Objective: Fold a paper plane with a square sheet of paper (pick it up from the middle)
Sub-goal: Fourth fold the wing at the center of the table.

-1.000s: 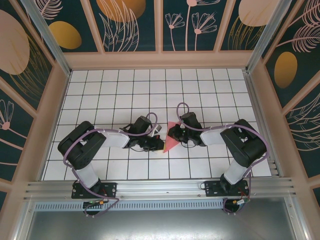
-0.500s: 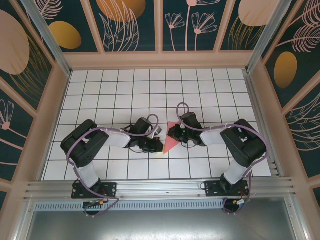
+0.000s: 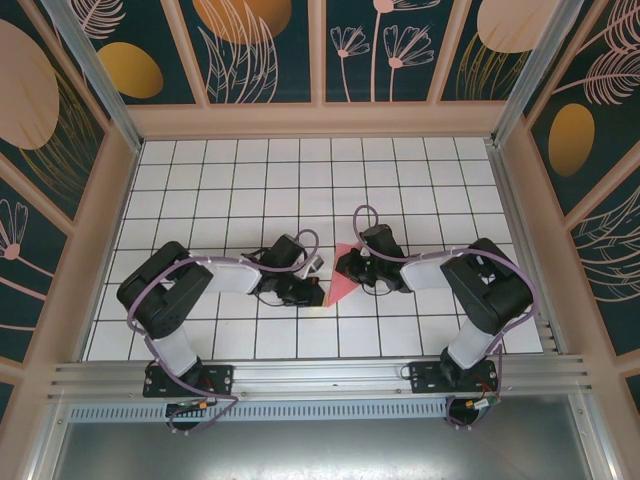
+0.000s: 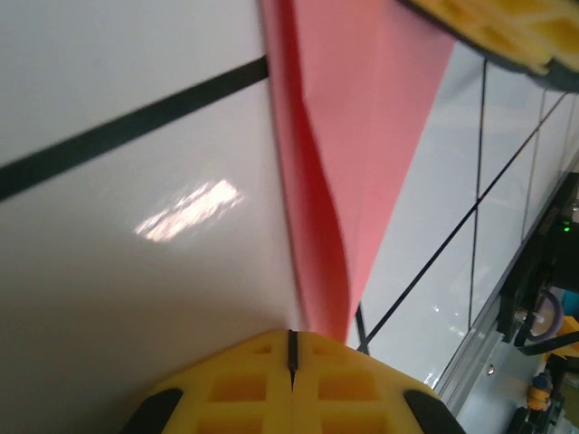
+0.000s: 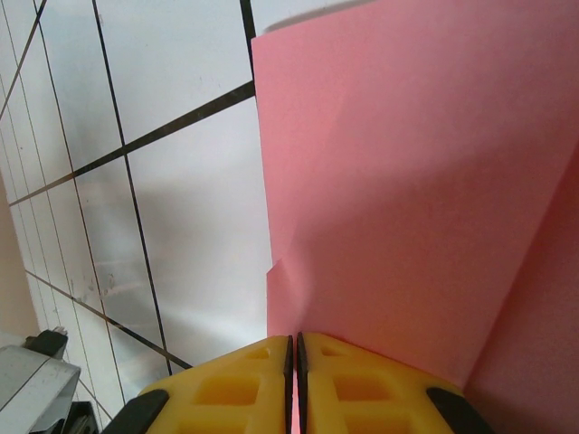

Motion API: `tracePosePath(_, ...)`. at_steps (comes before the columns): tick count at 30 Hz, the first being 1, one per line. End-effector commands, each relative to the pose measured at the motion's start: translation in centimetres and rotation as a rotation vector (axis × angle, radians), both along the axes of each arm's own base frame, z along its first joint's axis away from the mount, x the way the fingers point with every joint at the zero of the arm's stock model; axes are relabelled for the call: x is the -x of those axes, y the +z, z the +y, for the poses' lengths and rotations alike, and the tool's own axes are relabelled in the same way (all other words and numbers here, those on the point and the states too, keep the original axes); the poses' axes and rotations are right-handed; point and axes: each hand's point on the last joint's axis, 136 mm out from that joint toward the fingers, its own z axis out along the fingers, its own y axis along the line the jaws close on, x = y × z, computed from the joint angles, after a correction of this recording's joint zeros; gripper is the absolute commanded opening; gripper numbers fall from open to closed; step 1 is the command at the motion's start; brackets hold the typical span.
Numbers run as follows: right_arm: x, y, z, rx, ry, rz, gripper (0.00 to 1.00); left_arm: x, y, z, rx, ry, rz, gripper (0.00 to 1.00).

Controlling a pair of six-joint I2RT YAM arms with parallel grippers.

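The square sheet of paper point(image 3: 343, 278) lies as a creased salmon-pink wedge on the white grid table, its point toward the near side. My left gripper point(image 3: 316, 294) is shut, and its yellow tips point(image 4: 291, 336) touch the raised folded edge of the paper point(image 4: 362, 136) at its narrow end. My right gripper point(image 3: 349, 268) comes from the right. Its fingers point(image 5: 295, 342) are slightly open at the edge of the paper point(image 5: 407, 181), where a small overlapping flap shows. One right finger point(image 4: 507, 36) appears in the left wrist view. A paper plane is out of view.
Both arms lie low over the table point(image 3: 250, 180), meeting at its centre. The metal rail point(image 3: 320, 378) with both bases runs along the near edge. Wooden frame walls point(image 3: 110, 200) close in the left, right and far sides.
My left gripper has slid slightly left and nearer along the paper's lower edge. The paper and the right arm have stayed put.
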Motion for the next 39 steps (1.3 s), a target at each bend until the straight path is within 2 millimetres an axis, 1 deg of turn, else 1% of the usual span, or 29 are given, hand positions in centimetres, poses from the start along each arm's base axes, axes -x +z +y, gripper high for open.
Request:
tracePosePath(1,2.7,-5.9,-4.1,0.217,-0.044,0.133,0.15,0.0,1.2,1.4,-0.059,0.039,-0.039,0.07)
tracePosePath(4,2.8,-5.9,-4.1,0.220,-0.042,0.133,0.15,-1.5,3.3,0.6,-0.009,0.090,-0.101,0.08)
tracePosePath(7,2.8,-6.0,-4.2,0.227,-0.041,0.135,0.15,-2.6,5.5,-0.9,0.084,0.106,-0.135,0.10)
tracePosePath(9,2.9,-6.1,-4.1,0.225,-0.039,0.134,0.15,-3.2,7.0,-2.3,0.166,0.103,-0.143,0.10)
tracePosePath(11,2.9,-6.2,-4.1,0.223,-0.036,0.140,0.15,-3.6,7.7,-3.5,0.227,0.098,-0.126,0.10)
tracePosePath(13,2.9,-6.3,-4.1,0.222,-0.038,0.143,0.15,-3.5,7.9,-4.3,0.275,0.087,-0.101,0.10)
tracePosePath(16,3.0,-6.3,-4.0,0.221,-0.038,0.143,0.15,-3.4,7.0,-4.8,0.289,0.077,-0.062,0.11)
tracePosePath(17,3.0,-6.3,-4.0,0.221,-0.037,0.144,0.15,-3.3,7.1,-5.0,0.305,0.071,-0.058,0.12)
tracePosePath(18,3.0,-6.4,-4.0,0.221,-0.036,0.144,0.15,-3.1,6.2,-5.1,0.300,0.069,-0.031,0.12)
tracePosePath(20,3.1,-6.4,-4.1,0.222,-0.037,0.147,0.14,-3.0,5.5,-5.2,0.294,0.066,-0.019,0.12)
tracePosePath(21,3.1,-6.4,-4.0,0.222,-0.036,0.145,0.15,-2.9,4.8,-5.1,0.275,0.067,-0.014,0.13)
tracePosePath(24,3.1,-6.4,-4.1,0.224,-0.036,0.145,0.15,-2.3,2.5,-4.6,0.211,0.056,0.023,0.13)
tracePosePath(27,3.1,-6.4,-4.0,0.225,-0.035,0.147,0.15,-1.7,0.1,-3.5,0.120,0.062,0.042,0.11)
tracePosePath(32,3.1,-6.4,-4.1,0.230,-0.036,0.148,0.15,0.8,-2.6,-1.5,0.009,0.038,0.095,0.10)
tracePosePath(37,3.0,-6.4,-4.1,0.235,-0.035,0.146,0.14,3.0,-3.3,-0.2,-0.017,0.009,0.125,0.10)
tracePosePath(39,3.0,-6.4,-4.1,0.238,-0.035,0.147,0.15,3.3,-3.6,0.5,-0.040,0.020,0.122,0.10)
